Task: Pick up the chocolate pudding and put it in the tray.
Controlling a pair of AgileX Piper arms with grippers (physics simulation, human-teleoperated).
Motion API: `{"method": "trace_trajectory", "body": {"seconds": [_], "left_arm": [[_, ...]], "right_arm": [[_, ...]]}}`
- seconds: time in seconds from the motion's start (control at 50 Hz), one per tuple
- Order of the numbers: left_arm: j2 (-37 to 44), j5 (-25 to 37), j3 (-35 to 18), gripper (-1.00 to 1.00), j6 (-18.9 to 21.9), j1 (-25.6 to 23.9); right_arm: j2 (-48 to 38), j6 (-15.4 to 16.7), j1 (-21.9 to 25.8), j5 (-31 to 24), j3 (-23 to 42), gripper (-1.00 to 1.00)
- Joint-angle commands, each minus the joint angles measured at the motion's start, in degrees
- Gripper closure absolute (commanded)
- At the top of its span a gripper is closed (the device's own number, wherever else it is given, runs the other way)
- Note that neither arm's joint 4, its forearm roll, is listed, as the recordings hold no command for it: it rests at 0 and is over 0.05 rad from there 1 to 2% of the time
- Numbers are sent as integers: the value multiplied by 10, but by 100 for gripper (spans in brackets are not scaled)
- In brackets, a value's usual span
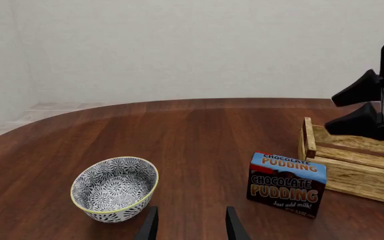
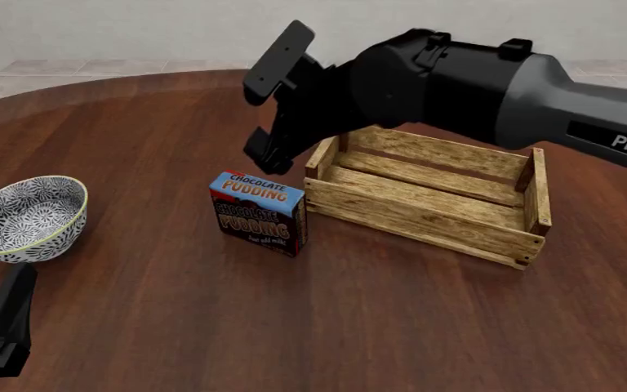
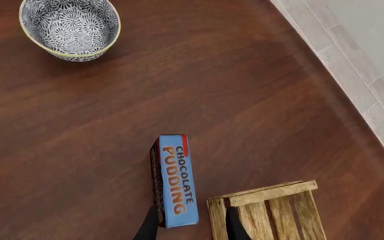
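Currently, left wrist view: chocolate pudding (image 1: 286, 184) stands upright on the table (image 1: 192, 135), just beside the tray (image 1: 355, 162)'s end board; patterned bowl (image 1: 114, 189) well apart. Left claw (image 1: 190, 226) released, nothing between fingers.

Front view: right claw (image 2: 274, 106) hangs above the pudding, apart from it, over the tray's left end. Left claw low at the near left edge, beside the bowl.

Right wrist view: right claw fingertips spread, empty, straddling the carton's blue top from above.
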State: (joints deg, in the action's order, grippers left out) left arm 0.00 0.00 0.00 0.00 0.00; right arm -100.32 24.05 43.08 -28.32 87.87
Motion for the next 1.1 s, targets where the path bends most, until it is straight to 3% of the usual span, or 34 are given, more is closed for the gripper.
{"method": "trace_trajectory", "body": {"seconds": [0.02,1.1], "left_arm": [[0,0,0,-100,0,0],[0,0,0,-100,0,0]], "right_arm": [[-10,-3,5,-1,5,-100],[-54,-27,-3,21,-4,-100]]}}
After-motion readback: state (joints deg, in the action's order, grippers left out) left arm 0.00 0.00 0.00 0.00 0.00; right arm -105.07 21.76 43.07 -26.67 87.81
